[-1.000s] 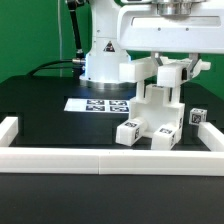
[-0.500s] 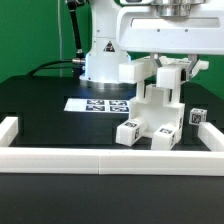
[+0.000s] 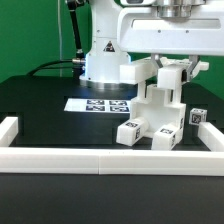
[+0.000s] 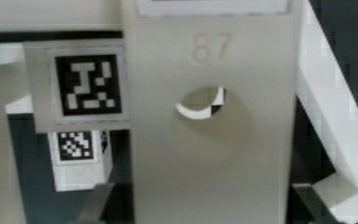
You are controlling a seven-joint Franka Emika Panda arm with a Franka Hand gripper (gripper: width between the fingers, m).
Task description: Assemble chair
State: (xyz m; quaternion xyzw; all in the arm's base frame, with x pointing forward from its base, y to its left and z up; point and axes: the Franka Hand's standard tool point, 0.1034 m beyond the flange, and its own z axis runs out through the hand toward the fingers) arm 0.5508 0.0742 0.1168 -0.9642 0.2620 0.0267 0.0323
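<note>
In the exterior view my gripper (image 3: 172, 66) hangs at the upper right, shut on a white chair piece (image 3: 171, 77) just above the part-built chair (image 3: 155, 115). The chair stands on the black table and shows marker tags low on its front blocks. In the wrist view the held piece is a flat white slab (image 4: 176, 60) with a round hole and a raised number. It fills the space between my fingers (image 4: 98, 200) of the gripper (image 4: 201, 205). Behind it, tagged chair parts (image 4: 91, 80) show.
The marker board (image 3: 100, 104) lies flat behind the chair. A low white border rail (image 3: 110, 160) runs along the front and both sides. A small tagged white block (image 3: 197, 117) sits at the exterior view's right. The arm's base (image 3: 100, 55) stands at the back.
</note>
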